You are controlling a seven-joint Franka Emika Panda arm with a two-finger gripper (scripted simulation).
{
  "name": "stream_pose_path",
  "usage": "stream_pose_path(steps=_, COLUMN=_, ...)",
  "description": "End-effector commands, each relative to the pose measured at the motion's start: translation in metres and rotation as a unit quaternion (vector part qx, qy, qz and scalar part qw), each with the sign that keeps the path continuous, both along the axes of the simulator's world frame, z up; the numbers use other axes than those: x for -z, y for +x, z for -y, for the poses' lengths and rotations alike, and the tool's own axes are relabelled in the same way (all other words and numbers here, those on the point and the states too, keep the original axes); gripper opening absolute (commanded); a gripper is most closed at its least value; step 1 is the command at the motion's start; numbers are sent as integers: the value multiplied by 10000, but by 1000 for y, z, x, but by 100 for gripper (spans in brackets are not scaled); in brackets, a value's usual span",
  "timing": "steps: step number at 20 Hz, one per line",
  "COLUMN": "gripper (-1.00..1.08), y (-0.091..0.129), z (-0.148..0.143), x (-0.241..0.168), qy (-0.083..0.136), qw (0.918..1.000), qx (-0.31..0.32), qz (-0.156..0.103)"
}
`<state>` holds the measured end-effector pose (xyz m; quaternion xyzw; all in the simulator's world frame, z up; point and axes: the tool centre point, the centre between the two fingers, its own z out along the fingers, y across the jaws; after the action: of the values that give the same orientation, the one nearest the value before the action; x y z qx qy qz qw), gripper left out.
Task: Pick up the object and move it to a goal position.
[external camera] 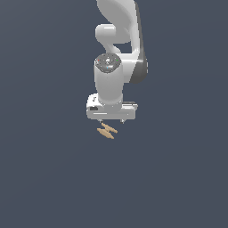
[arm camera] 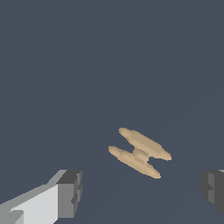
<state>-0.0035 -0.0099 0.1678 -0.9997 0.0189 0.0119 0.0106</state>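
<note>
The object [external camera: 107, 131] is a tiny tan piece of two slim pointed rods joined side by side, lying on the dark grey surface. In the exterior view it sits just below the white gripper [external camera: 112, 121], whose hand hovers over it. The wrist view shows the object [arm camera: 139, 152] lying slanted between and a little beyond the two dark finger pads [arm camera: 70, 193]. The gripper [arm camera: 142, 190] is open wide, with nothing between its fingers, and it does not touch the object.
A plain dark grey surface [external camera: 49, 178] fills both views. The white arm [external camera: 120, 40] rises behind the gripper toward the top of the exterior view. No other objects or goal marker show.
</note>
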Motion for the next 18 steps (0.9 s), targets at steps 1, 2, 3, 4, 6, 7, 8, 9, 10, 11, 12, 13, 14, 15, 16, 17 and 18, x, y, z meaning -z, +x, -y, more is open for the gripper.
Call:
stream_pose_path(steps=1, gripper=100, y=0, z=0, x=0, qy=0, qw=10000, qx=0, qz=0)
stream_pose_path(steps=2, gripper=100, y=0, z=0, x=0, qy=2, qw=10000, qx=9, qz=3)
stream_pose_path(steps=3, gripper=100, y=1, z=1, x=-1, qy=7, qw=10000, qx=33, qz=10)
stream_pose_path(steps=4, gripper=100, y=1, z=3, x=-2, qy=16, qw=10000, qx=73, qz=22)
stream_pose_path(steps=6, gripper=100, y=4, z=9, x=-6, qy=45, qw=9998, qx=202, qz=62)
stream_pose_path(steps=7, gripper=100, y=5, z=12, x=-9, qy=62, qw=9996, qx=277, qz=84)
stream_pose_path(steps=8, gripper=100, y=6, z=15, x=-11, qy=75, qw=9994, qx=336, qz=101)
stream_pose_path(steps=9, gripper=100, y=7, z=16, x=-12, qy=84, qw=9992, qx=378, qz=113)
stream_pose_path(steps=10, gripper=100, y=7, z=17, x=-13, qy=89, qw=9991, qx=404, qz=119)
stream_pose_path(steps=11, gripper=100, y=7, z=18, x=-13, qy=91, qw=9990, qx=413, qz=121)
stream_pose_path(steps=12, gripper=100, y=7, z=17, x=-13, qy=89, qw=9991, qx=407, qz=119)
stream_pose_path(steps=13, gripper=100, y=7, z=17, x=-12, qy=86, qw=9991, qx=391, qz=116)
stream_pose_path(steps=14, gripper=100, y=7, z=17, x=-12, qy=84, qw=9992, qx=372, qz=114)
stream_pose_path(steps=15, gripper=100, y=6, z=17, x=-11, qy=82, qw=9993, qx=349, qz=115)
stream_pose_path(steps=16, gripper=100, y=6, z=17, x=-11, qy=81, qw=9994, qx=321, qz=116)
stream_pose_path(steps=17, gripper=100, y=6, z=17, x=-10, qy=78, qw=9995, qx=285, qz=117)
stream_pose_path(steps=18, gripper=100, y=6, z=18, x=-9, qy=75, qw=9996, qx=242, qz=118)
